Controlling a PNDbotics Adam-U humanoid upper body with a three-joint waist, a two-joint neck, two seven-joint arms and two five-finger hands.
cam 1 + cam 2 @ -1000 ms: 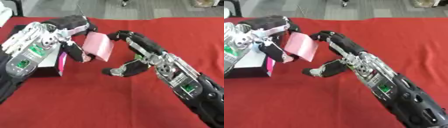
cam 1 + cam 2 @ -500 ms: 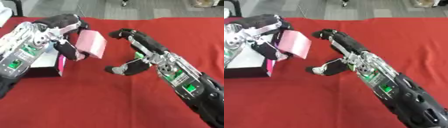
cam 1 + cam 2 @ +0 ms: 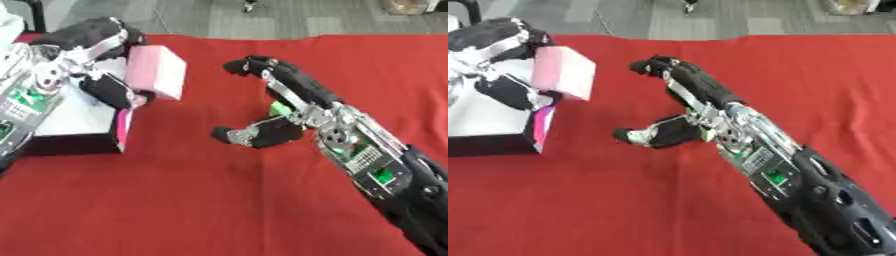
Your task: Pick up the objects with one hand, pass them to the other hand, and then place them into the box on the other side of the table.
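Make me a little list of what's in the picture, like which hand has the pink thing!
pink block: held in the left hand, tilted, above the box's right edge
left hand: fingers curled round the pink block
right hand: holds nothing, fingers and thumb spread, over the cloth
box: white inside, black sides, at the table's left
cloth: red, covers the table
handover: done, the block is apart from the right hand
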